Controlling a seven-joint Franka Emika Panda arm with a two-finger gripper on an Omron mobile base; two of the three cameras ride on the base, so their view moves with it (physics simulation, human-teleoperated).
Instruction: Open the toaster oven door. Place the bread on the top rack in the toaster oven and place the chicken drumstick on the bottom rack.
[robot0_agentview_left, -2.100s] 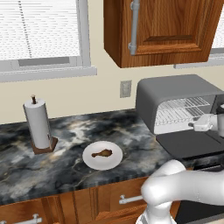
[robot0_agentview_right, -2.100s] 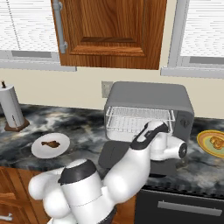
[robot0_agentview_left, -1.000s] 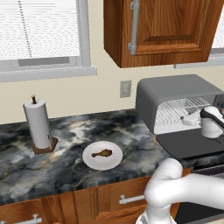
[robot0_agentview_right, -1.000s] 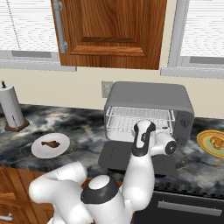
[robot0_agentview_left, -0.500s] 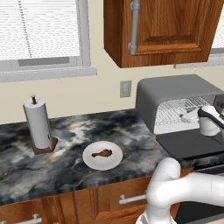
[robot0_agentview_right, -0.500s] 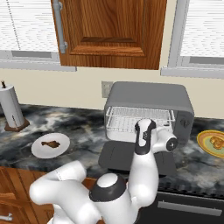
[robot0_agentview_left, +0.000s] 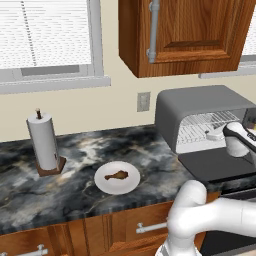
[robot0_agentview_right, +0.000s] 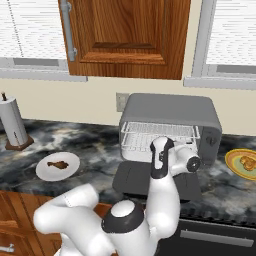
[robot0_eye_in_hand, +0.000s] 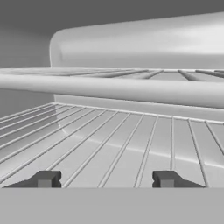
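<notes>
Pushed deeper since the earlier frame, the gripper (robot0_eye_in_hand: 104, 179) now reaches into the toaster oven (robot0_agentview_right: 170, 117) with its fingertips (robot0_eye_in_hand: 46, 179) spread, gripping nothing, above the bottom rack (robot0_eye_in_hand: 131, 148).

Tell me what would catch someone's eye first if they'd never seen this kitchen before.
Most striking is the white arm reaching into the open toaster oven on the right of the counter, its end effector between the two wire racks, with the toaster oven door folded down flat. Next comes the chicken drumstick on a white plate mid-counter. The bread sits on a yellow plate right of the oven.
</notes>
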